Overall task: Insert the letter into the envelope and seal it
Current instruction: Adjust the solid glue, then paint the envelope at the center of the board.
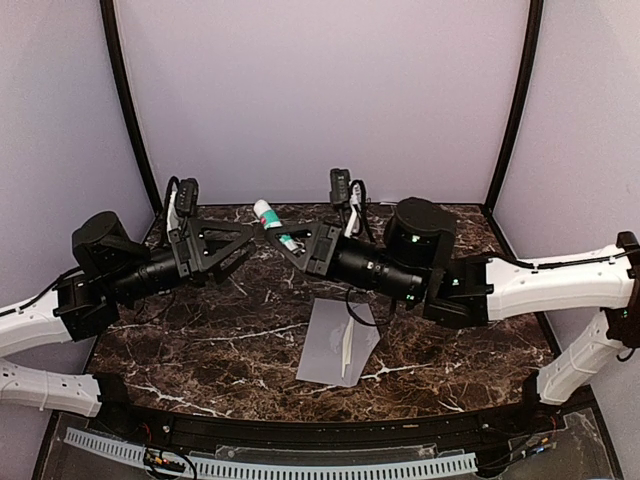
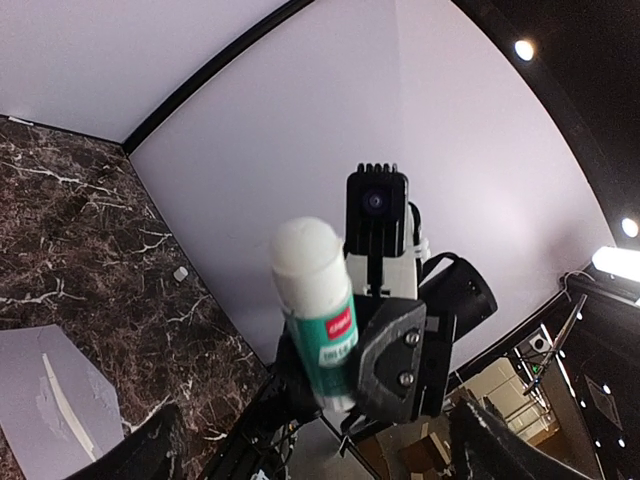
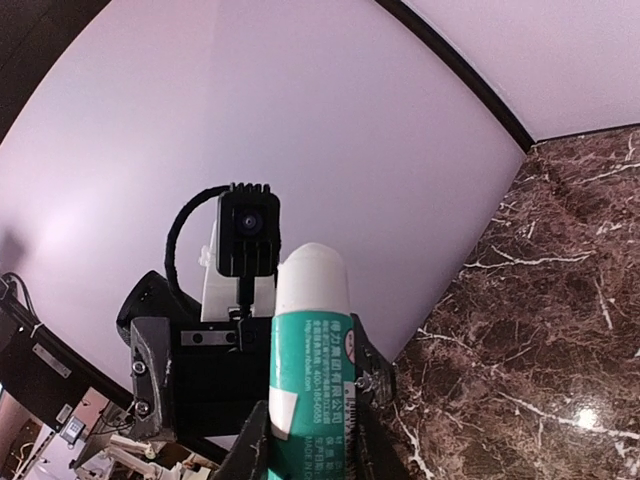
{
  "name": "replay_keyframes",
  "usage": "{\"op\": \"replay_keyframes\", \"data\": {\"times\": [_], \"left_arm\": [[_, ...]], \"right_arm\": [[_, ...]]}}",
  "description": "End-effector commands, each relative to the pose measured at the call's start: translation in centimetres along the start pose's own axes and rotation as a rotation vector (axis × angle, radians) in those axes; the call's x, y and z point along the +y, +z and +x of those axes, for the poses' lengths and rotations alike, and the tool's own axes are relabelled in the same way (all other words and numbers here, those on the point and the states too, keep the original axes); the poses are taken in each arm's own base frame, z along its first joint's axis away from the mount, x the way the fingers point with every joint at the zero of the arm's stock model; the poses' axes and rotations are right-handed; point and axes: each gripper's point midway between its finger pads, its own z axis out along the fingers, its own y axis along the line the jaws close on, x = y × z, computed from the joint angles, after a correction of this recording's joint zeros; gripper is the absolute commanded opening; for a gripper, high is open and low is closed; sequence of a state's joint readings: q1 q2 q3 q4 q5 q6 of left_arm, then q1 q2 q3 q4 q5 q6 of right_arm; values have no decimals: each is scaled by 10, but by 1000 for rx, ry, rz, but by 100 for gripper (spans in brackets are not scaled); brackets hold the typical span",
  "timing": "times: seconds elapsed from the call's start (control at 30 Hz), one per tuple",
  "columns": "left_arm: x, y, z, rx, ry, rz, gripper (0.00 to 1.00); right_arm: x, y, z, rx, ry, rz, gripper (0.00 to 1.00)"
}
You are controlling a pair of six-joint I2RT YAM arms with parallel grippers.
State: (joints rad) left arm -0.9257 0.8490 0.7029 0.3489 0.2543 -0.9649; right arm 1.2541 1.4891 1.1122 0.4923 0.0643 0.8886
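**Top external view.** Two arms meet tip to tip over the far half of one dark marbled table [image 1: 200, 340]. One glue stick [image 1: 268, 215], with a white cap and a green label, stands tilted between the two sets of jaws. The right gripper [image 1: 290, 242] is clamped on its lower, green end. The left gripper [image 1: 250, 232] sits just beside the stick, and this view does not show how its jaws stand. One grey envelope [image 1: 325, 350] lies flat on the table, well apart from both sets of jaws, on their near side and a little to the right. One letter [image 1: 346, 350], folded to a narrow pale strip, lies on the envelope. Whether any part of it is tucked inside cannot be told.

**Left wrist view.** The left gripper's two fingers [image 2: 150, 455] frame the bottom edge, spread wide with nothing between them. Straight ahead of them the right gripper [image 2: 340, 385] grips the one glue stick [image 2: 315, 300], cap uppermost, with one wrist camera [image 2: 376, 205] above it. The envelope [image 2: 95, 410] and the letter strip [image 2: 60, 405] lie on the table to the lower left of the open jaws.

**Right wrist view.** The right gripper's two fingers [image 3: 255, 450] press on either side of the glue stick [image 3: 312, 340], which rises out of the jaws cap first. Behind it are the left gripper's body and its one camera [image 3: 246, 228]. Envelope and letter fall outside this frame.
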Motion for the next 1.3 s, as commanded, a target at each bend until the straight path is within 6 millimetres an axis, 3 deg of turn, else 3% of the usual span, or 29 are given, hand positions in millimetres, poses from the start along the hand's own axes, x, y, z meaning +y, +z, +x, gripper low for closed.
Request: {"op": "replay_keyframes", "data": {"times": [0.0, 0.13, 0.37, 0.63, 0.83, 0.93, 1.1, 1.27], "left_arm": [[-11, -8, 12, 92, 39, 17, 91], [-17, -6, 19, 148, 53, 49, 91], [-24, 0, 23, 207, 67, 76, 91], [-11, 0, 21, 197, 29, 25, 91], [-12, 4, 24, 222, 11, 44, 92], [-13, 7, 29, 257, 2, 60, 88], [-14, 10, 34, 289, -1, 80, 73], [-15, 13, 35, 304, 4, 84, 65]], "right_arm": [[3, -16, -15, 53, -75, 7, 3], [1, -19, -10, 179, -92, -26, 4], [21, -26, 11, 350, -120, -169, 3], [22, -35, 22, 413, -130, -186, 3], [19, -38, 29, 448, -132, -179, 2], [18, -38, 28, 450, -135, -173, 2], [16, -38, 30, 456, -134, -162, 2], [7, -35, 35, 483, -140, -124, 2]]}}
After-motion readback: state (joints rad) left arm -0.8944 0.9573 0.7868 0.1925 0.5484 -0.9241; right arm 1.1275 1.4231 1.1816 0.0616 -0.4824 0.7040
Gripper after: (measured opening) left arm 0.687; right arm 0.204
